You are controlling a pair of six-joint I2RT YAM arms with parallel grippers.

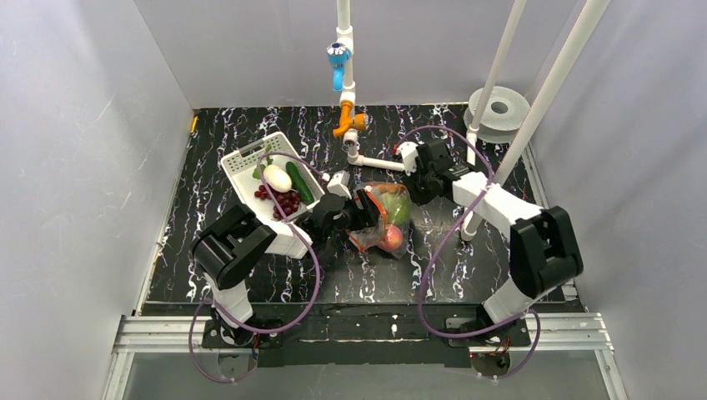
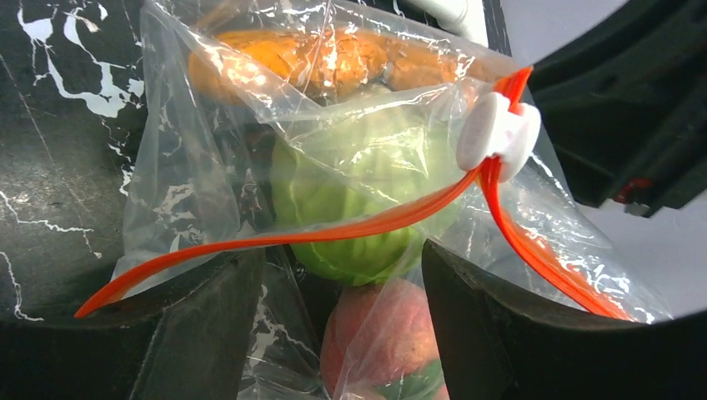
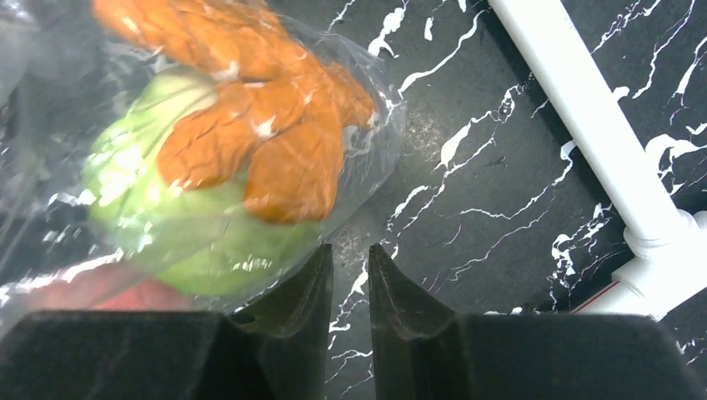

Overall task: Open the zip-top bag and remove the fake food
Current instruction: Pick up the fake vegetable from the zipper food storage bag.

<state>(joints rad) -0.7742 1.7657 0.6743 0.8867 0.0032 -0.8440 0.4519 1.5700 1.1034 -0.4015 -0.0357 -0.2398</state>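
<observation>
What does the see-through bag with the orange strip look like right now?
The zip-top bag is clear, crinkly plastic lying on the black marbled table, between the two arms. Its orange-red zip strip has parted into two bands that meet at a white slider, so the mouth gapes. Inside sit a green round vegetable, an orange piece and a pink-red peach. The left pincer is spread at the mouth.

I count one clear crinkly zip-top bag [image 1: 385,218] with three toy foods inside: one green round vegetable [image 2: 358,200], one orange lumpy piece [image 2: 308,58], one pink-red peach [image 2: 379,333]. Left of the bag, one white slotted plastic basket [image 1: 242,160] holds three more: one white egg-shaped piece [image 1: 276,177], one dark green cucumber [image 1: 299,182], one dark red grape bunch [image 1: 282,202].
</observation>
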